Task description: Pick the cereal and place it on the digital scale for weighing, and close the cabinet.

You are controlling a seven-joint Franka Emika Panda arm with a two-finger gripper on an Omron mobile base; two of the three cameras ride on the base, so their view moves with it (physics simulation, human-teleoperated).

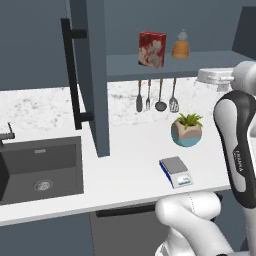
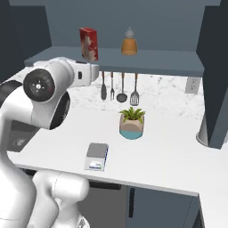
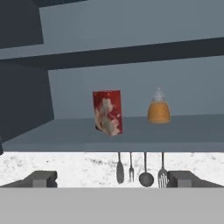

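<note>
One orange bottle (image 3: 159, 110) beside cereal (image 3: 107, 112), apart.

1. The cabinet (image 1: 92, 75) stands open, its door edge-on with a long black bar handle (image 1: 72, 75).
2. The cereal (image 1: 152, 49) stands upright on the cabinet shelf, an orange bottle (image 1: 181, 46) just beside it.
3. Four utensils (image 1: 156, 97) hang below the shelf.
4. On the white tabletop (image 1: 130, 150), the digital scale (image 1: 176, 171) lies near the front edge, a potted plant (image 1: 187, 129) behind it.
5. A dark sink (image 1: 40, 167) sits at the left.
</note>
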